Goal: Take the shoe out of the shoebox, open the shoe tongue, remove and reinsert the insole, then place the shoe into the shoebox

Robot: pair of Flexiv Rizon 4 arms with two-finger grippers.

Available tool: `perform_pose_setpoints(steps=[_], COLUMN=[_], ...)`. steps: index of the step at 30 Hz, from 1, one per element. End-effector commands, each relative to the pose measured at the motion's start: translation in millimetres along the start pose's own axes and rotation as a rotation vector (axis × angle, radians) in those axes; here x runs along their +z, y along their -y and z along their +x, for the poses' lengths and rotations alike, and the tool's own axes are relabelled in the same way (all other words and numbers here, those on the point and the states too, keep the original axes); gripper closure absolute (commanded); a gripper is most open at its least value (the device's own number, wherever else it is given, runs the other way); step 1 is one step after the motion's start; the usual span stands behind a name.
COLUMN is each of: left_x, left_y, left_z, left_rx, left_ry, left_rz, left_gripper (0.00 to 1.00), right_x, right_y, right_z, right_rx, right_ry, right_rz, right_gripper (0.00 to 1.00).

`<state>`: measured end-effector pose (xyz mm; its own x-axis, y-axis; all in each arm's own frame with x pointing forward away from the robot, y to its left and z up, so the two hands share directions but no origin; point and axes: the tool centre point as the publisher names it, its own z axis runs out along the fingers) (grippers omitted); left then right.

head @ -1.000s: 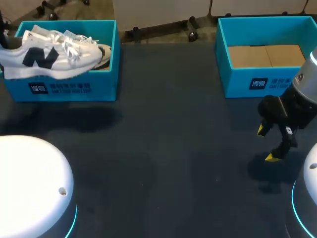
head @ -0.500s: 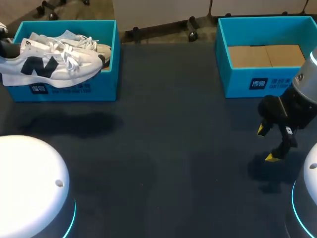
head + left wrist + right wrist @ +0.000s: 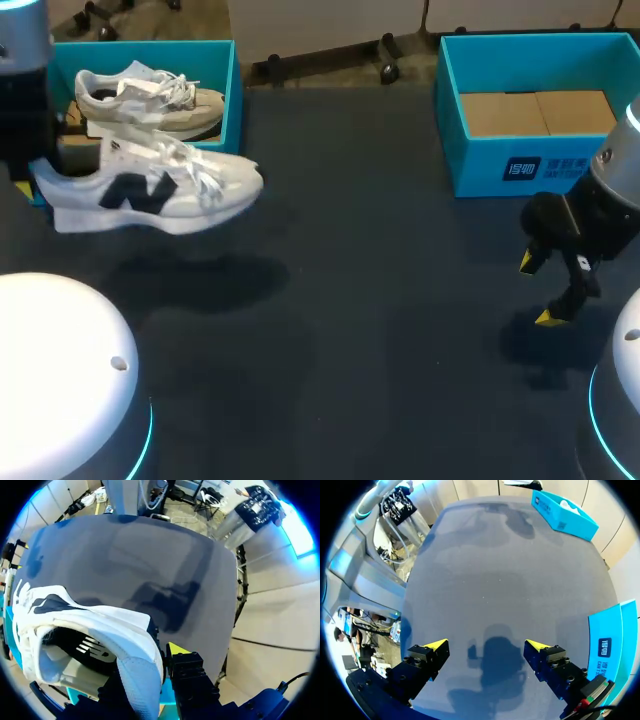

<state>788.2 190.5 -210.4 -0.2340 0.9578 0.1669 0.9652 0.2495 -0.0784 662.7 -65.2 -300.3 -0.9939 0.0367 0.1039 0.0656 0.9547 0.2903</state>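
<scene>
The shoe [image 3: 150, 190] hangs above the table [image 3: 380, 300] near its far left corner, just in front of the left shoebox [image 3: 234, 110]. Its length runs along the far edge, toe toward the middle. The left gripper [image 3: 159, 656] is clamped on its heel. The right gripper [image 3: 540, 290] waits well apart by the right edge, fingers spread and empty, so the toe end lies its way.
</scene>
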Motion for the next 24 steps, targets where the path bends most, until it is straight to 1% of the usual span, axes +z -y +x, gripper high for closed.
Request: perform_pose_setpoints(steps=[1,3,7,10,11,14,17,18,19,20,21,22,24], left_x=[9,12,21,29,34,44,53,56,59,61,63,65,69], left_y=[24,35,58,75,85,101,112,115,118,120,122,125,132], left_z=[-14.5,-21.8,-40.2,-52.5,-59.6,-73.7,-86.0,-89.9,-93.2,-96.1,-98.2,-100.7,-107.6], left_rx=[-0.014,0.024,0.044,0.056,0.058,0.053,0.055,0.062,0.054,0.053,0.071,0.062,0.088], left_ry=[-0.002,0.009,-0.006,-0.018,-0.031,-0.040,-0.036,-0.039,-0.050,-0.051,-0.043,-0.044,-0.042], left_rz=[-0.128,-0.098,-0.113,-0.111,-0.122,-0.131,-0.124,-0.110,-0.121,-0.112,-0.088,-0.091,-0.069], left_gripper=[1.00,1.00,1.00,1.00,1.00,1.00,1.00,1.00,1.00,1.00,1.00,1.00,1.00], right_x=[1,1,1,1,1,1,1,1,1,1,1,1,1], right_y=[0.5,0.5,0.5,0.5,0.5,0.5,0.5,0.5,0.5,0.5,0.5,0.5,0.5], right_z=[0.5,0.5,0.5,0.5,0.5,0.5,0.5,0.5,0.5,0.5,0.5,0.5,0.5], right_rx=[-0.001,-0.001,-0.001,-0.001,-0.001,-0.001,-0.001,-0.001,-0.001,-0.001,-0.001,-0.001,-0.001], right_ry=[0.001,0.001,0.001,0.001,0.001,0.001,0.001,0.001,0.001,0.001,0.001,0.001,0.001], right_rz=[0.000,0.000,0.000,0.000,0.000,0.000,0.000,0.000,0.000,0.000,0.000,0.000,0.000], right_gripper=[0.00,0.00,0.00,0.00,0.00,0.00,0.00,0.00,0.00,0.00,0.00,0.00,0.00])
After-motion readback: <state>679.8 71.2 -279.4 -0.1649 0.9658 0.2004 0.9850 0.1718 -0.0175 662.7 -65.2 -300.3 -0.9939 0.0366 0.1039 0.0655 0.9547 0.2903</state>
